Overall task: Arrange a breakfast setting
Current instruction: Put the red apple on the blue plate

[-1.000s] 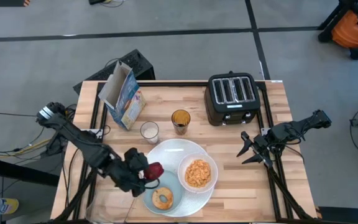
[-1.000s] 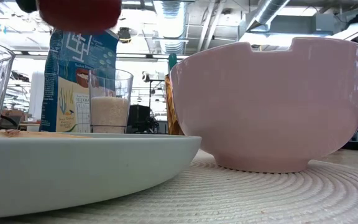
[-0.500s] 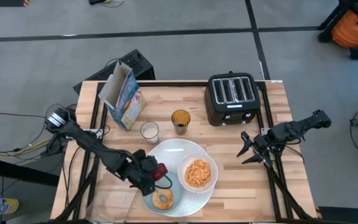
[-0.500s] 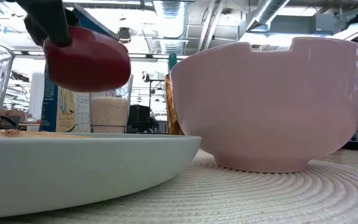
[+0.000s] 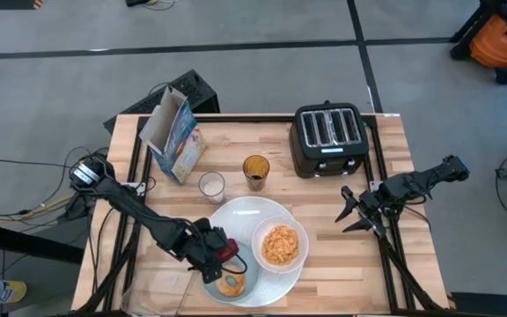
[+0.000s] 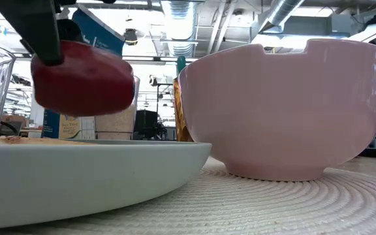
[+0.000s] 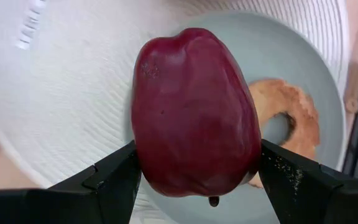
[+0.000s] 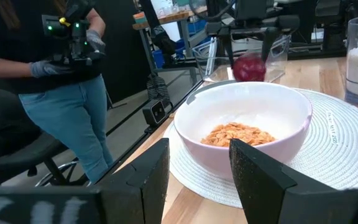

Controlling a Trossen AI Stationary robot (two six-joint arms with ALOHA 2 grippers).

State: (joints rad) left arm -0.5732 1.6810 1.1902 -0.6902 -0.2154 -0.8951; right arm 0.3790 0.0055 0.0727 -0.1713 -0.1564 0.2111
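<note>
My left gripper is shut on the red apple, just above the small pale-blue plate. The browned bagel ring lies on that plate. The white bowl of orange cereal flakes stands on the large white woven placemat. The blue cereal box stands at the far left. My right gripper is open and empty at the table's right side. The spoon is out of view. My left gripper pinches the apple across its two opposite sides between its two fingers. The fingers come from above, slanting in from the table's left. The apple hangs clear of the pale-blue plate, next to the bagel.
A glass of milk and a glass of amber drink stand beyond the plate. The black toaster stands at the far right. A clear tub sits at the near left corner. A person stands near the table.
My left gripper has carried the apple toward the table's right and near edge and down. The apple now hangs low over the small pale-blue plate beside the bagel. The gripper stays shut on it.
</note>
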